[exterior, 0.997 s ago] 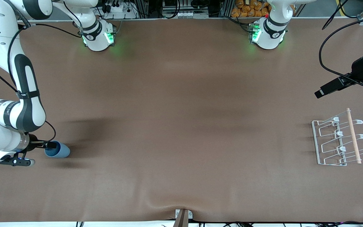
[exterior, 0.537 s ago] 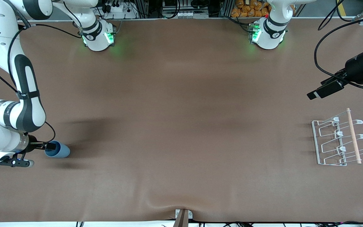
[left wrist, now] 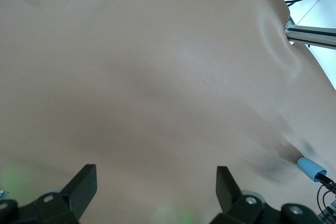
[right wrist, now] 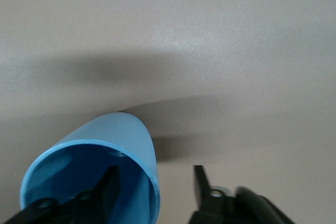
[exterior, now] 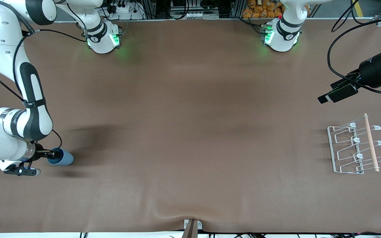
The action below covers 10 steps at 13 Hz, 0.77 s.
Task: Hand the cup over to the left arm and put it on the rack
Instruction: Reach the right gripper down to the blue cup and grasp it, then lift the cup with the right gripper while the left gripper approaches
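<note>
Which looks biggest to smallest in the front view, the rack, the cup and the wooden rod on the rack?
1. The rack, clearly the largest.
2. The wooden rod, longer than the cup but much thinner.
3. The cup, shortest, lying at the right arm's end.

Brown mat (exterior: 190, 132) covers the whole surface, wrinkled at the camera-side edge; cables and orange bags (exterior: 260, 8) along the robot-side edge.
</note>
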Available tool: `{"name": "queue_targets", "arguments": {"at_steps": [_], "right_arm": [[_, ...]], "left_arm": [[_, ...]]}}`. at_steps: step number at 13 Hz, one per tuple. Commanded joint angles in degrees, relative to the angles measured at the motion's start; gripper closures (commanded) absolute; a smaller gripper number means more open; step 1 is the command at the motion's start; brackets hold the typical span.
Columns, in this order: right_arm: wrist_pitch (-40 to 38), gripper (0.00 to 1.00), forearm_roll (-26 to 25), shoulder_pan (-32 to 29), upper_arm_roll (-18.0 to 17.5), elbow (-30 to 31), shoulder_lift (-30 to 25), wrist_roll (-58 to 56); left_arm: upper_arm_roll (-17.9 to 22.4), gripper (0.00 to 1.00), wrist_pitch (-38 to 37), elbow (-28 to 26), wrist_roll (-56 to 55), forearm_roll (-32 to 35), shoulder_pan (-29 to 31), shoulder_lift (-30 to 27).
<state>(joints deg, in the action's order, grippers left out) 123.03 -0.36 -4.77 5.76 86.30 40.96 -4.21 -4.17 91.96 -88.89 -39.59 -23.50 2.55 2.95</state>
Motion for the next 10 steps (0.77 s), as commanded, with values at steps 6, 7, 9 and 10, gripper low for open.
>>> {"name": "queue_targets", "arguments": {"at_steps": [6, 7, 9, 10], "right_arm": [[-0.2, 1.00, 0.5, 0.2, -0.5, -0.2, -0.5, -0.9], [-0.2, 1.00, 0.5, 0.4, -0.6, -0.3, -0.8, -0.8], [-0.3, 1.00, 0.5, 0.5, -0.8, -0.3, -1.5, -0.8], [-1.2, 1.00, 0.5, 0.9, -1.3, -0.4, -2.0, -0.7]], "left_arm": [[0.0, 0.00, -1.0, 0.9, -1.1, -0.1, 0.4, 1.0], [0.0, 0.00, -1.0, 1.1, -1.3, -0.1, 0.4, 0.9], [0.0, 0.00, -1.1, 1.3, -2.6, -0.2, 0.5, 0.9], [0.0, 0.00, -1.1, 1.3, -2.9, -0.1, 0.7, 0.8]]}}
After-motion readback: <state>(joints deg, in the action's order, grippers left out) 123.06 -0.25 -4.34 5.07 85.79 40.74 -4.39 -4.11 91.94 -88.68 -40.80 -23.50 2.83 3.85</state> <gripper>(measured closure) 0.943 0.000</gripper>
